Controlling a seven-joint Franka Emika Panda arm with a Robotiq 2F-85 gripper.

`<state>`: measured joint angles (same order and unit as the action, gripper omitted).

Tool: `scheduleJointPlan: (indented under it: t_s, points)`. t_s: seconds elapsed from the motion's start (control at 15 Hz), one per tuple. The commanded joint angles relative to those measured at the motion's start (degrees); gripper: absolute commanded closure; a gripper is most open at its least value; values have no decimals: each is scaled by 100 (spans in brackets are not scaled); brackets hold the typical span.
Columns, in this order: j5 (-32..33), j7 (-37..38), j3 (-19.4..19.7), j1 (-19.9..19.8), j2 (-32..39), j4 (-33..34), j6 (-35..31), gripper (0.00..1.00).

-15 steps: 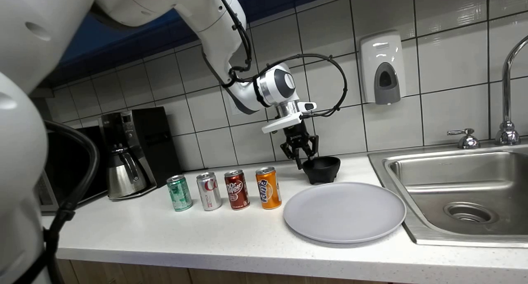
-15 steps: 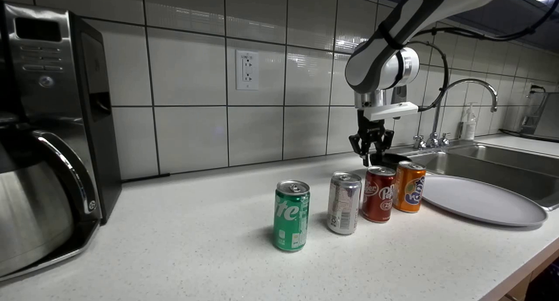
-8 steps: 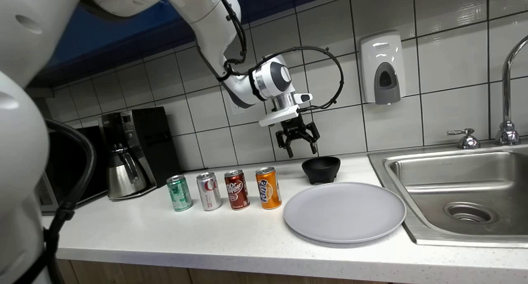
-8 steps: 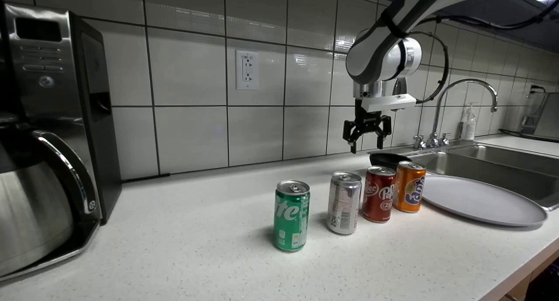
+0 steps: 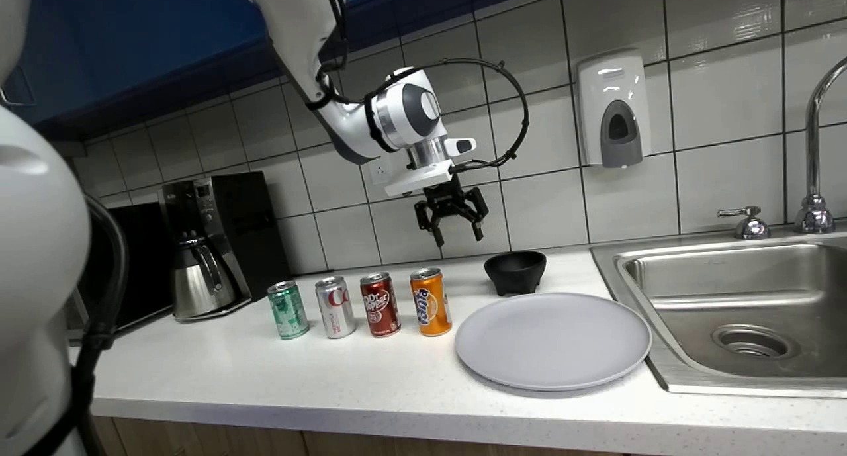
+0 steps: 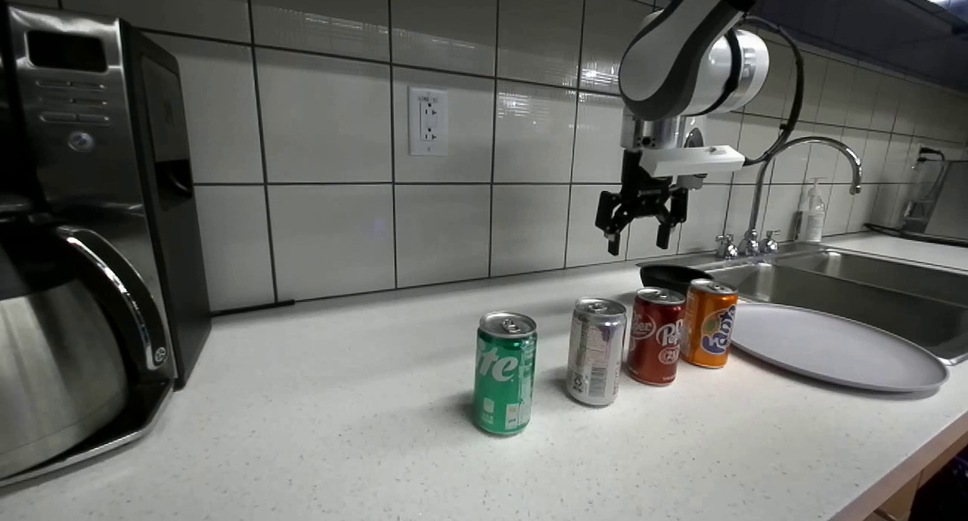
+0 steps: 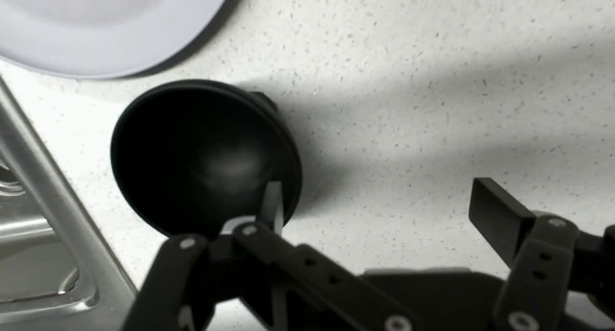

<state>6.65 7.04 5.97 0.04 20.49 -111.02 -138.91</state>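
Since a second ago, the gripper (image 5: 458, 234) has gone up and leftward from the black bowl (image 5: 515, 274), as seen in an exterior view; the bowl has stayed put. At left, a coffee maker (image 5: 246, 224) holds a steel carafe (image 5: 196, 286), its contents hidden. Then four cans stand upright in a row on the white surface (image 5: 278, 376): a green can (image 5: 288, 312), a silver can (image 5: 336, 308), a dark red can (image 5: 380, 305) and an orange can (image 5: 431, 304). Next the gripper hangs in the air, spread wide. Right of it, the bowl rests near the tiled wall (image 5: 542, 208): matte black, round-sided, on stubby feet; the wrist view shows its dark inside with a soft shine. In front lies a flat gray plate (image 5: 553, 342), just beside the steel sink (image 5: 761, 386) with its round drain (image 5: 756, 342).
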Motion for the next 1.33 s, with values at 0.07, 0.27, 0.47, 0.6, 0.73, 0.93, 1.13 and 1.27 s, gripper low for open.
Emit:
scheduleJointPlan:
  t_s: [0.07,0.27,0.47,0.6,0.73,0.93,1.13,1.27]
  points:
    - [-75,14,-124,-8,-1030,-1316,-374,0]
    - [-163,-48,-186,-32,-1405,-1852,-506,0]
    - [-313,-98,-230,-54,-1694,-2271,-635,0]
    - [-432,-122,-246,-61,-1856,-2520,-714,0]
    - [-523,-131,-250,-65,-2015,-2747,-769,0]
    - [-631,-128,-215,-102,-2205,-3030,-839,0]
    - [-682,-106,-181,-157,-2419,-3260,-914,0]
    - [-686,-98,-172,-196,-2571,-3404,-974,0]
